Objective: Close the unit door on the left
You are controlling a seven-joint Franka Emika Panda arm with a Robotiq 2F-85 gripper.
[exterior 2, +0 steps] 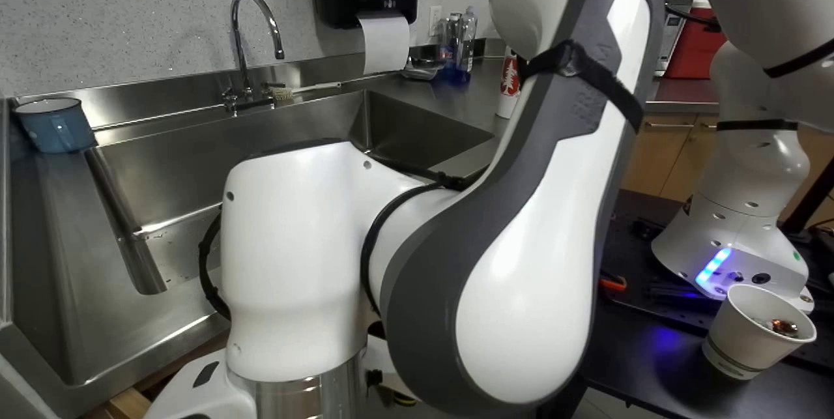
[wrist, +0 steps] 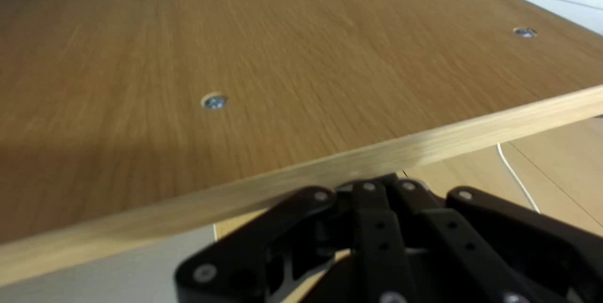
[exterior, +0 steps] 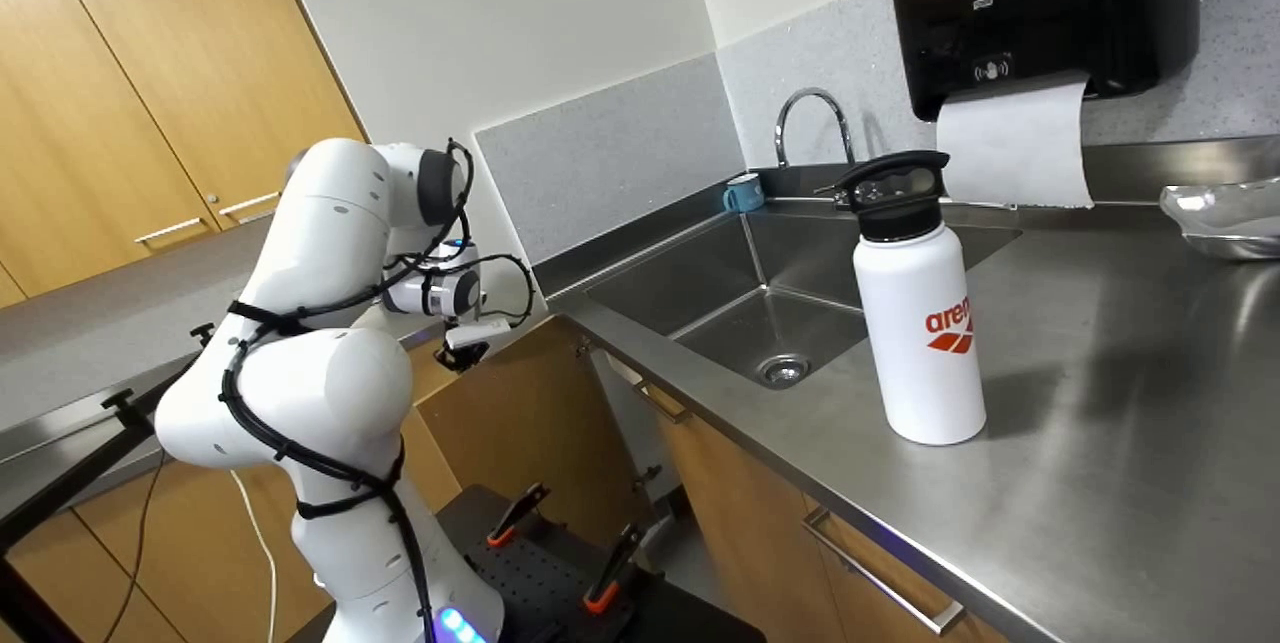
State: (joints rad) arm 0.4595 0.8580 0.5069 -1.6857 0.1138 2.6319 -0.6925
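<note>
While visible in wrist view only, screw heads on open unit door, free edge leftward, long axis upright, gripper pinched narrow.

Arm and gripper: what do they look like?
Rounded, glossy white robot arm with dark-grey side covers; the raised lettering on one isn't fully readable. A black cable wraps it, tied with black straps, and a blue light strip glows low down. The angular black jointed gripper has narrow straight fingers and round silver screw heads.
</note>
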